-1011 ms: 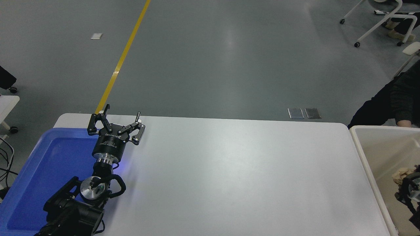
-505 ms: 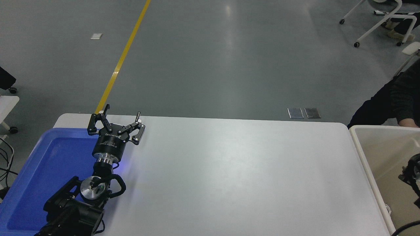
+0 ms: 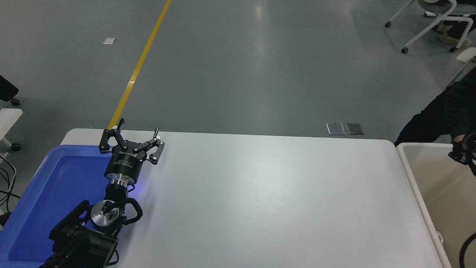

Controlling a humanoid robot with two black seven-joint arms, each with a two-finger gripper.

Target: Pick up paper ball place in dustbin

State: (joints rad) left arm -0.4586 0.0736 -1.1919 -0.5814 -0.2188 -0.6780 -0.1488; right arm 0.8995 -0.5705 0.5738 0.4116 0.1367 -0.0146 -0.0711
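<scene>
On my left, the left hand (image 3: 131,140) sits parked at the far-left corner of the white surface (image 3: 260,193), its fingers spread wide and holding nothing. Its wrist hangs over the right edge of the blue tray (image 3: 55,186), and the fingertips point toward the far edge of the surface.

Moving right, the middle of the surface carries nothing that I can see.

At the far right stands the dustbin (image 3: 409,163), cream-white with a thick rim, just beside the end of the surface. Only a sliver of my right hand (image 3: 463,154) shows at the picture's right edge, above the dustbin's far part; I cannot tell whether its fingers are spread or pressed together. Behind it is a person's dark sleeve (image 3: 438,119), beyond the dustbin's far rim.

The paper ball does not show in my view now; I cannot tell where it lies in the dustbin's visible beige inside.

Compared with a second ago, the right hand has risen from low inside the dustbin, where the ball sat by its fingers, to up near the far rim. The left hand has not moved.
</scene>
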